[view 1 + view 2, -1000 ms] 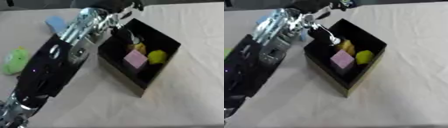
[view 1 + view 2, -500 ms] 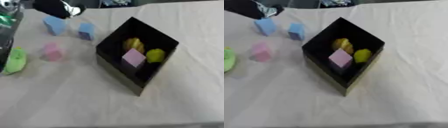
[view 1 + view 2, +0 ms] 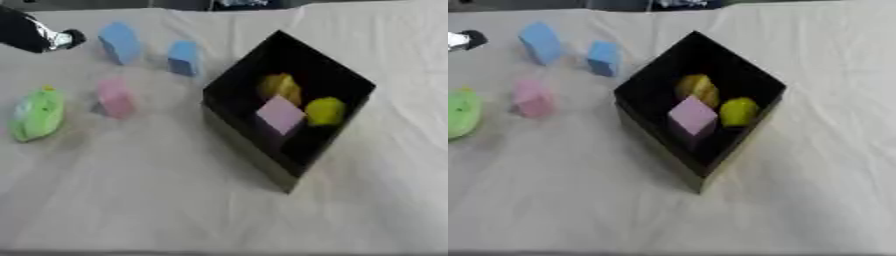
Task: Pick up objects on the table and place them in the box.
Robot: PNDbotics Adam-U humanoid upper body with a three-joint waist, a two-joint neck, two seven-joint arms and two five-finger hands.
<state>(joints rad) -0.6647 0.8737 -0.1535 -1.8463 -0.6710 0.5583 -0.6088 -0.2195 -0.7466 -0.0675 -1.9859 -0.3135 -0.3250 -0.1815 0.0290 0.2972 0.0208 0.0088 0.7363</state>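
Overall, a cream cloth-covered table carries the black box holding a pink cube and two yellow pieces, four loose objects left of it, while the left hand shows upper left, fingers indiscernible.

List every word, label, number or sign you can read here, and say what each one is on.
None can be read. No lettering shows on the black box, the two blue blocks, the pink block on the table, the green object, or the three pieces inside the box.
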